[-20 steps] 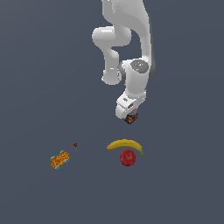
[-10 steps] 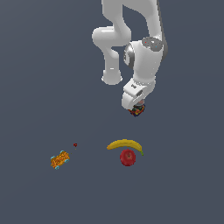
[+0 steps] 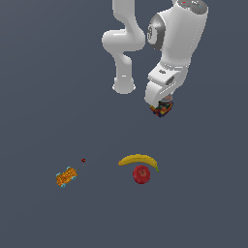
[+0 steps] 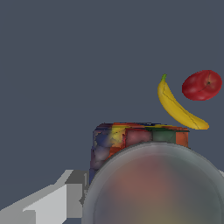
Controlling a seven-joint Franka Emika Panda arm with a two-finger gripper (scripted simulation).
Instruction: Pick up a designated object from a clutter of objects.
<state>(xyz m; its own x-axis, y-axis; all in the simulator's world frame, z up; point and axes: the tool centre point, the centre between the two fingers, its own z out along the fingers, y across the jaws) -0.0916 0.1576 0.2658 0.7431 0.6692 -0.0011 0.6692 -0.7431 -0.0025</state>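
The designated object (image 3: 162, 109), a small blocky item with a red, yellow, blue and black mosaic body, hangs in the air with my gripper (image 3: 162, 106) shut on it, well above the floor. In the wrist view the designated object (image 4: 140, 140) fills the near field, its greyish rounded top blurred up close, with one grey finger (image 4: 65, 197) beside it. The rest of the clutter lies on the floor: a yellow banana (image 3: 139, 160) close to a red apple (image 3: 141, 174), an orange packet with cyan edges (image 3: 66, 177) and a tiny red item (image 3: 83, 160).
The white arm's base column (image 3: 123, 77) stands behind the held item, toward the exterior view's left. The floor is a plain dark grey surface. In the wrist view the banana (image 4: 177, 107) and apple (image 4: 202, 85) show far below.
The arm has risen and swung toward the exterior view's right, carrying the mosaic item higher off the floor. The objects on the floor have not moved.
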